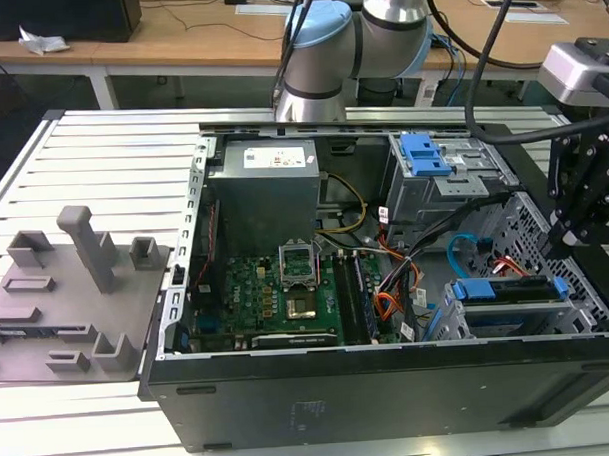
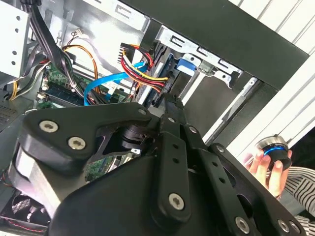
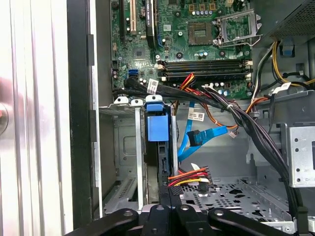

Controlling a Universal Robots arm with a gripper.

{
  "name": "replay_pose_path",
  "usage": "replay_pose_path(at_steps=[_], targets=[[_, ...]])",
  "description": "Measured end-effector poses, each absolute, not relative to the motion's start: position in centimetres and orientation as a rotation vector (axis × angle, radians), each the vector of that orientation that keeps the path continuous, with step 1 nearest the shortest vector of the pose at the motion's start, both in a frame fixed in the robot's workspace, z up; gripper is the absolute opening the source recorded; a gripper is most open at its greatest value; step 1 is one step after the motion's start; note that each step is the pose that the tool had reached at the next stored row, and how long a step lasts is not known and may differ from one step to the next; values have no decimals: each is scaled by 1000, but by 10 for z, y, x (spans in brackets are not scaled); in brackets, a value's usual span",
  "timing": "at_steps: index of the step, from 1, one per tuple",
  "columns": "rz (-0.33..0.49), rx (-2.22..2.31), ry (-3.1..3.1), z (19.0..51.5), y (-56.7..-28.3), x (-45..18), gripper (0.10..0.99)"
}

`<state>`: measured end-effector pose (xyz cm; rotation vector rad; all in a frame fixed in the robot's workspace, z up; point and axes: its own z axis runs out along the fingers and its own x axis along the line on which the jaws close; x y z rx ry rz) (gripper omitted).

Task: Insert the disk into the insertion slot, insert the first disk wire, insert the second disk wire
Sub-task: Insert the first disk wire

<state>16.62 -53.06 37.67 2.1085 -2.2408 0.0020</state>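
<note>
Case (image 1: 390, 395) lies open on the slatted bench. Disk (image 3: 158, 127) is seated on edge in the slot (image 3: 123, 145), its blue carrier tab facing out of the cage mouth. In the exterior view the cage sits at the case's near corner on the exterior view's right. Gripper (image 2: 170, 104) is above the case, over the disk's rear end. Fingers (image 2: 165, 129) are drawn together to a narrow tip, empty and clear of the black plug of the first wire (image 2: 140, 69), a red, yellow and black bundle. In the first wrist view that bundle ends below the fingertips, against the disk's back edge; whether the plug is home cannot be told. Second wire (image 3: 206, 133) loops just beside the disk and touches neither it nor the gripper; its small dark plug hangs free. A hand (image 2: 263, 166) rests on a knob (image 2: 274, 148) outside the case wall.
</note>
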Motion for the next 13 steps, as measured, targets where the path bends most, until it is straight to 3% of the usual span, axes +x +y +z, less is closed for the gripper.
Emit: replay_pose_path(at_steps=[13], targets=[[2,2109,-2241,377,-531,161,106]])
